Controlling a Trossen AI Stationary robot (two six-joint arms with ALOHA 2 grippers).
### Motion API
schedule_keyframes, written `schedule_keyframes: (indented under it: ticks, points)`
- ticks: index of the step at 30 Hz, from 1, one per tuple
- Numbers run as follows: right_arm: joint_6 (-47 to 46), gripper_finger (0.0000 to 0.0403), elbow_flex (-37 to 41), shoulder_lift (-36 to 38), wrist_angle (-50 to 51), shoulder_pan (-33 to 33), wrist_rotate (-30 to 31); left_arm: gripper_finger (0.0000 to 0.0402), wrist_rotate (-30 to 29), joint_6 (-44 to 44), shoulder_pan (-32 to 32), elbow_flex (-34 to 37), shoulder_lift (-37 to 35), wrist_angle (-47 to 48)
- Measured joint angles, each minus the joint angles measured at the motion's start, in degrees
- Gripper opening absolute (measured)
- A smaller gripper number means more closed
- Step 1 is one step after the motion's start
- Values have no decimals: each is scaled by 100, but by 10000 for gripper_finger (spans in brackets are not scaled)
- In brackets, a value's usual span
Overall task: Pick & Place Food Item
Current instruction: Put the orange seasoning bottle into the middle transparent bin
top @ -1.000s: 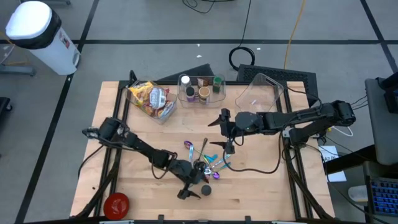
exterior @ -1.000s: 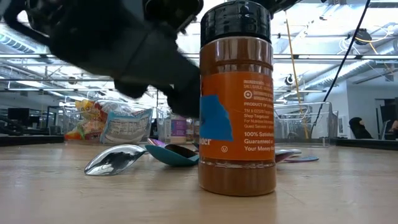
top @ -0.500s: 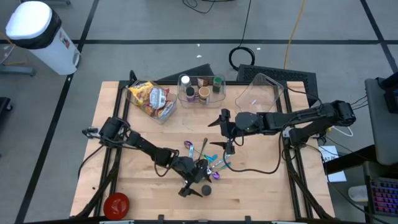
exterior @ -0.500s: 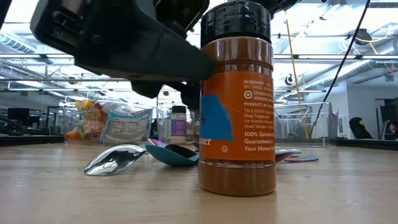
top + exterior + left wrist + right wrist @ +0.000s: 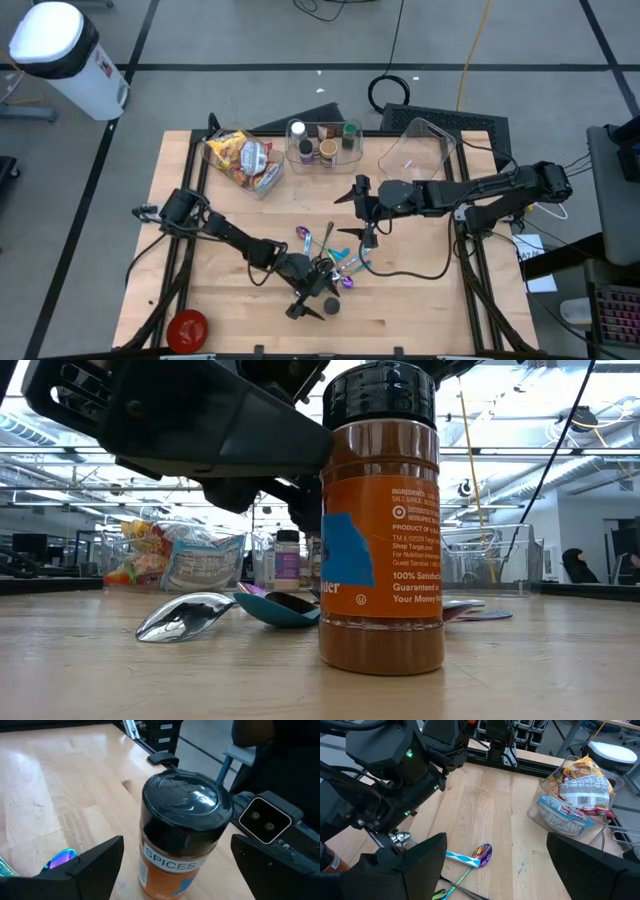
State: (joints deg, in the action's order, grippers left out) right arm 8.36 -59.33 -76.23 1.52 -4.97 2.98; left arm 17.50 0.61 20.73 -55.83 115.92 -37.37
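Two arms reach over the worktop [image 5: 180, 180] in the high view: the left pincer [image 5: 312, 305] sits near the front edge, its fingers spread wide on either side of the spice jar [image 5: 330, 305], which stands upright just in front of a scatter of spoons [image 5: 335, 262]; the right pincer [image 5: 365, 212] hangs wide apart over the middle of the worktop, holding nothing. At the back edge are a snack tub [image 5: 243, 160], a clear bin of small jars [image 5: 322, 143] and an empty clear bin [image 5: 418, 146]; a red lid [image 5: 187, 326] lies at the front left corner. In the low view the jar [image 5: 380, 520], orange with a black cap, stands close to the camera, with the left arm's dark body just beside its upper part; whether they touch cannot be told. A silver spoon [image 5: 185, 616] and a teal one [image 5: 278, 608] lie behind. In the left wrist view both fingers [image 5: 85, 867] flank the jar [image 5: 182, 837] with clear gaps, not gripping. In the right wrist view the spread fingers [image 5: 407, 862] frame a purple spoon [image 5: 472, 856], with the tub [image 5: 580, 795] beyond.
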Motion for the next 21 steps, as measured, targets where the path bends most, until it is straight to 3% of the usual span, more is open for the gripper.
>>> schedule_keyframes:
  ticks: [4,14,21]
  points:
    - [0,334,0,0,0,0,0,340,0,21,-2,0,0,0]
    - [0,334,0,0,2,-2,0,192,-20,104,-14,2,2,-75]
    - [-14,334,0,0,86,-2,73,160,-277,57,-15,11,-315,202]
